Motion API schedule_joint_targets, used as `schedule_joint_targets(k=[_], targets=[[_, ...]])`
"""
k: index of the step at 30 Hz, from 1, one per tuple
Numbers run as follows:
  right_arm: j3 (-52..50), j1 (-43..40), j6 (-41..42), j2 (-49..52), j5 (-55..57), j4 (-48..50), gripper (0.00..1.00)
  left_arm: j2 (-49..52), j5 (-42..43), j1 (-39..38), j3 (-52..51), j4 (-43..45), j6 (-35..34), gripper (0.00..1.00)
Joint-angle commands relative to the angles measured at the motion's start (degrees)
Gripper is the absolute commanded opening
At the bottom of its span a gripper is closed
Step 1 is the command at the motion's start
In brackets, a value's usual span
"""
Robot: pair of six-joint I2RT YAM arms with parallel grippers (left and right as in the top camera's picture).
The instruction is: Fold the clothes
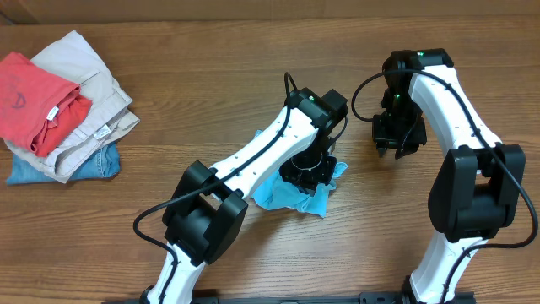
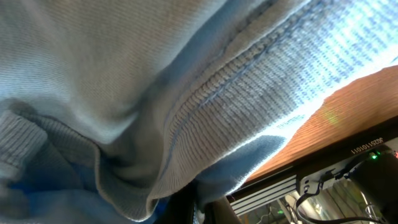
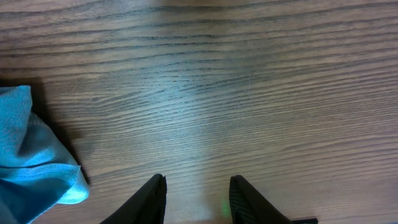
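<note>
The clothes are a sky-blue T-shirt, bunched in a small heap near the middle of the table. My left gripper is raised above the table and shut on a fold of the shirt. In the left wrist view the blue knit fabric fills almost the whole frame, with its ribbed hem draped over the dark fingers. My right gripper hangs to the right of the heap, apart from it. It stands open over bare wood with nothing between its fingers. A corner of the shirt shows at that view's left edge.
A stack of other garments lies at the back left: a red T-shirt on beige trousers on blue denim. The table's near edge and a metal frame rail show in the left wrist view.
</note>
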Motion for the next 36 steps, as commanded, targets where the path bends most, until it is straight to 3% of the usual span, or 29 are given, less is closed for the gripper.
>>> schedule_joint_targets(k=[1, 6, 12, 17, 36], targets=[[0.94, -0.15, -0.13, -2.4, -0.22, -0.02, 0.37, -0.55, -0.96, 1.29, 1.36, 0.26, 1.01, 0.04], [0.94, -0.15, -0.13, -2.4, -0.22, 0.02, 0.37, -4.96, -2.49, 9.16, 2.12, 0.04, 1.92, 0.04], [0.94, -0.15, -0.13, -2.4, -0.22, 0.07, 0.37, -12.33, -6.95, 24.7, 2.47, -1.44, 2.6, 0.04], [0.94, -0.15, -0.13, -2.4, -0.22, 0.42, 0.37, -13.35, -3.91, 31.98, 2.32, -3.39, 4.39, 0.04], [0.94, -0.15, -0.13, -2.4, -0.22, 0.22, 0.37, -12.94, -3.89, 18.36, 1.46, -3.78, 5.99, 0.06]])
